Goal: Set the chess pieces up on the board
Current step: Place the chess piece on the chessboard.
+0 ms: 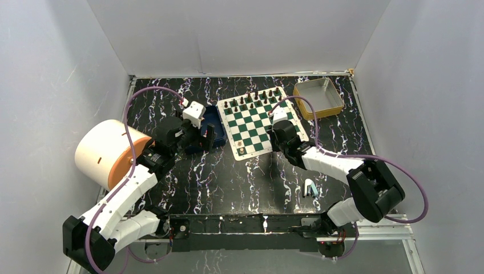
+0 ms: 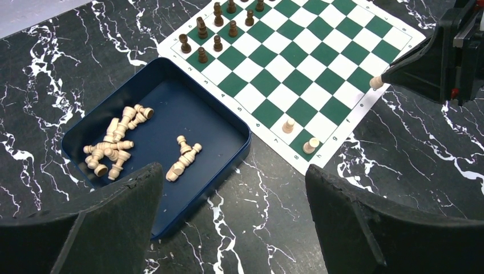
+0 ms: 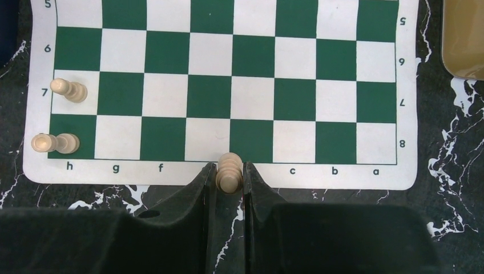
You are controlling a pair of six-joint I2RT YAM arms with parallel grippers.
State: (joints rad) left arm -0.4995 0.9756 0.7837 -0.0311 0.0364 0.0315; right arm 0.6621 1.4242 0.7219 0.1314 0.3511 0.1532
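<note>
The green and white board (image 1: 254, 121) lies at centre back. Dark pieces (image 1: 254, 99) stand on its far rows. Two cream pieces (image 3: 68, 89) stand on its near left corner squares, by h7 and h8; they also show in the left wrist view (image 2: 289, 125). My right gripper (image 3: 229, 174) is shut on a cream piece (image 3: 229, 169) held above the board's near edge between f and c. My left gripper (image 2: 231, 188) is open and empty, over the table beside the blue tray (image 2: 194, 108). Several cream pieces (image 2: 114, 142) lie in that tray.
A yellow-rimmed tin (image 1: 318, 97) stands at the back right of the board. A large cream and orange cylinder (image 1: 108, 153) lies at the left. A small light-blue object (image 1: 310, 188) lies near the right arm. White walls enclose the table.
</note>
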